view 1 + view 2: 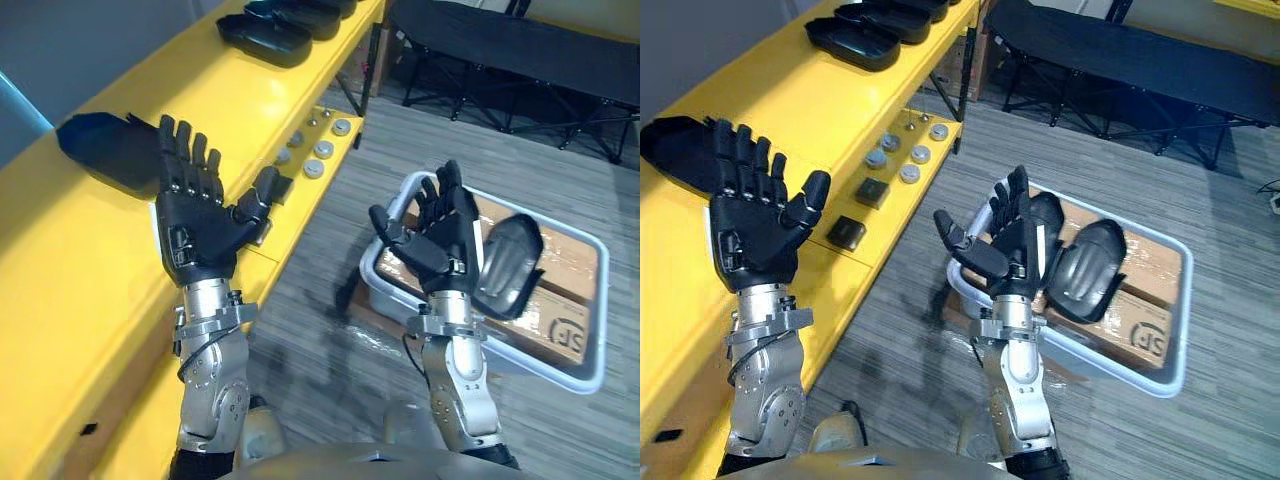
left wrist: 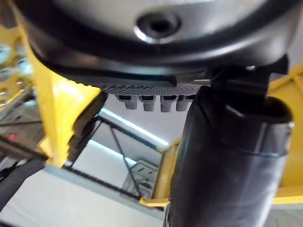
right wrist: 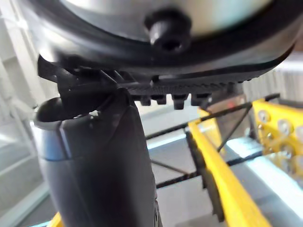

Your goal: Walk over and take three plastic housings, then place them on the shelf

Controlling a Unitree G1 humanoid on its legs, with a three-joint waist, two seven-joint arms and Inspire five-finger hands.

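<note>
currently left hand point(image 1: 200, 215) and right hand point(image 1: 445, 240) splayed, empty; housing point(image 1: 100, 150) on shelf point(image 1: 250, 100) just behind left hand.

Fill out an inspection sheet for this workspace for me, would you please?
Surface: yellow shelf, with a lower ledge on its floor side.
Job's things: far housings in a row at the shelf's far end; near housing on the shelf behind the left hand; bin housings, two, lying on cardboard in the grey bin on the floor.
Clutter: metal discs and two black blocks on the ledge.
Hands: left hand open, palm up, empty, over the shelf; right hand open, empty, over the bin.
Cables: a black one at each robot wrist; a thin one on the floor at the right edge.
Surroundings: grey floor; black cot beyond the bin.
</note>
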